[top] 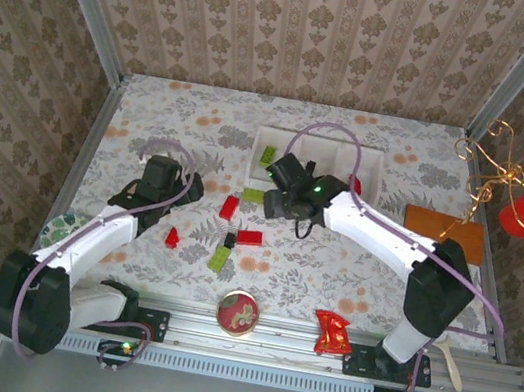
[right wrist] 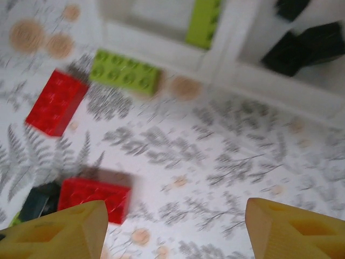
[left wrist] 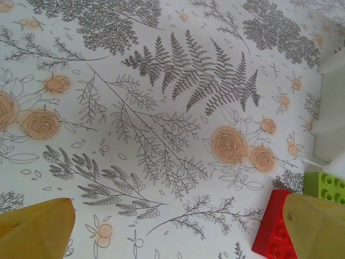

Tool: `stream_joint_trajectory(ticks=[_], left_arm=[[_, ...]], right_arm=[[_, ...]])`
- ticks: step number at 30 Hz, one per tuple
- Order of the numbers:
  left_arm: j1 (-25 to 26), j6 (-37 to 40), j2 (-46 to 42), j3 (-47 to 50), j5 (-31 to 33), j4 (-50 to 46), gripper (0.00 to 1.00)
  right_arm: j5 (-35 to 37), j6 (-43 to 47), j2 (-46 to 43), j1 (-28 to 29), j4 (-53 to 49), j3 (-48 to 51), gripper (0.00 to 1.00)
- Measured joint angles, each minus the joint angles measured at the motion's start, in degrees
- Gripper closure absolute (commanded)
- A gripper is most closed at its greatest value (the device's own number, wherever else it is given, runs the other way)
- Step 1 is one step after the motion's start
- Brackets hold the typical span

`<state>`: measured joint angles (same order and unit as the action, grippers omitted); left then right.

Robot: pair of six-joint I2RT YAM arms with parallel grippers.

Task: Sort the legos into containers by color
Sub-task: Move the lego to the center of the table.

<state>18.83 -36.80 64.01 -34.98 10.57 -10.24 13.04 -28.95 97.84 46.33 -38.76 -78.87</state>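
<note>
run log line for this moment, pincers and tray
left pincer: open, empty | right pincer: open, empty, near tray | tray: green brick, black bricks in separate compartments | table: red bricks loose

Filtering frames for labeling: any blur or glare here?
Right wrist: motion blur, the red brick and white tray are smeared. Left wrist: sharp, the fern print is crisp. Top external: even light, soft shadows, no glare.

End effector [right wrist: 173, 229] fingers spread, empty. Red bricks [right wrist: 56, 102] and green brick [right wrist: 125, 75] lie on tabletop [right wrist: 215, 156] near white tray [right wrist: 232, 38]. Blurred.
</note>
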Motion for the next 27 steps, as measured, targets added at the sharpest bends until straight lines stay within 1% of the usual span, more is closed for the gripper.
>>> stream_joint_trajectory(ticks=[4, 8, 10, 16, 27], left_arm=[[-0.7, -1.16, -0.79, 0.74, 0.09, -0.07, 0.0], [-1.33, -2.08, -1.25, 1.33, 0.17, -0.07, 0.0], [-1.62, -2.43, -1.44, 1.79, 0.13, -0.07, 0.0], [-2.36, -2.78, -1.77, 2.89, 0.07, -0.04, 0.0], [-3.19, -3.63, -2.27, 3.58, -0.5, 0.37, 0.0]], right_arm=[[-2.03, 0.04, 5.07, 4.24, -0.96, -3.08, 0.3], [-3.13, 0.9, 9.97, 7.37, -2.45, -6.95, 0.34], [-3.48, 1.99, 12.26, 8.63, -3.34, -9.01, 0.35], [-3.72, 5.49, 15.63, 10.43, -4.7, -11.98, 0.32], [-4.35, 11.26, 20.33, 12.68, -6.84, -15.65, 0.32]])
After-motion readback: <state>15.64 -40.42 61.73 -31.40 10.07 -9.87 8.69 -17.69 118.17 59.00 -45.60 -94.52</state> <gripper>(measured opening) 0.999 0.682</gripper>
